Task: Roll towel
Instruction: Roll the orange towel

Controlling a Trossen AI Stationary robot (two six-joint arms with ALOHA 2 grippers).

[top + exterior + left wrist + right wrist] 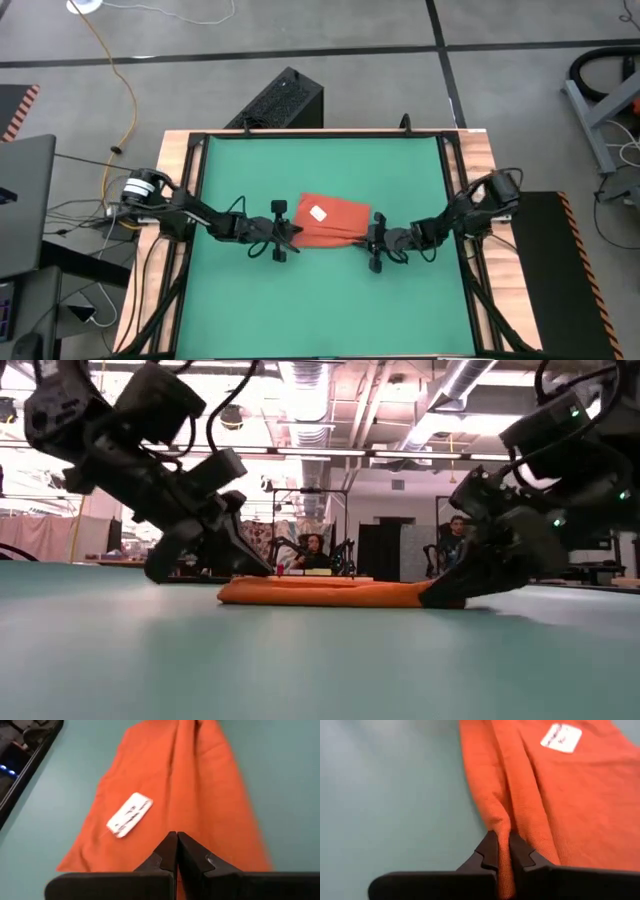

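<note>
Left gripper (287, 236) shut and empty above the towel, right gripper (372, 240) pinching the near edge of the towel (333, 221) at mid-mat (240, 170), one fold raised, nearly all the rolling judged left.

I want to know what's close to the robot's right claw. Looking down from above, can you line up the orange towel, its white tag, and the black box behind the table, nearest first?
From the right gripper, in the high view:
1. The orange towel: pinched at its near edge, so touching.
2. The white tag: on top of the towel, toward the left gripper.
3. The black box: on the floor beyond the table's far edge.
</note>
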